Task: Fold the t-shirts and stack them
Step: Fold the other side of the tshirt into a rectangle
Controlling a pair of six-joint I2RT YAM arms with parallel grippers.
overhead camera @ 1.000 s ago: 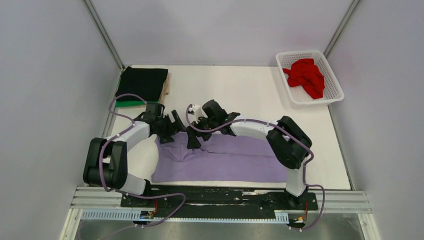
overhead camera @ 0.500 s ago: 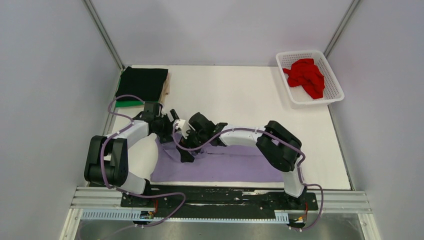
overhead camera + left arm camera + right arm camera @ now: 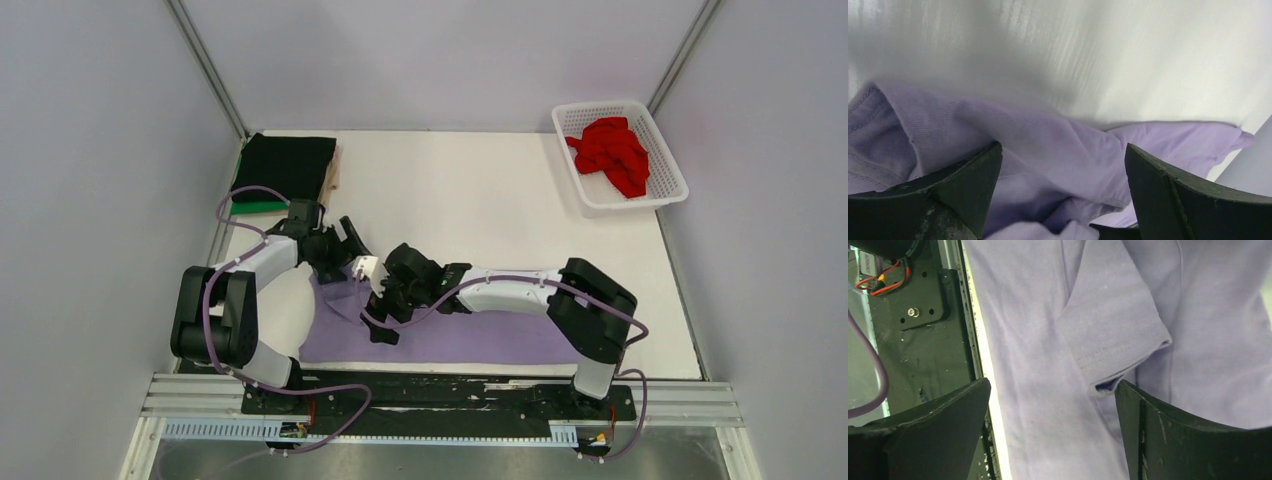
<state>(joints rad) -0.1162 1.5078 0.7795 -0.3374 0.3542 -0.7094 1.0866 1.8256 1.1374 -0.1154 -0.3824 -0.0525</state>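
Note:
A lavender t-shirt (image 3: 470, 335) lies spread along the table's near edge, its left end bunched. My left gripper (image 3: 345, 250) stands open at the shirt's far left corner; in the left wrist view rumpled lavender cloth (image 3: 1048, 145) lies between its wide fingers (image 3: 1063, 165). My right gripper (image 3: 383, 322) hangs open over the shirt's left part, just above a folded-in sleeve (image 3: 1113, 330), with flat cloth under its fingers (image 3: 1053, 425). A folded black t-shirt (image 3: 285, 165) rests on a green one (image 3: 255, 207) at the back left. The red t-shirt (image 3: 612, 152) is crumpled in the basket.
The white latticed basket (image 3: 668, 160) stands at the back right corner. The black base plate (image 3: 923, 305) with wiring runs just beyond the table's near edge, close to my right gripper. Grey walls close in both sides.
My right gripper has swung from the shirt's far edge toward the near edge, over the cloth. The shirt's far edge now lies flatter. The left gripper has barely shifted.

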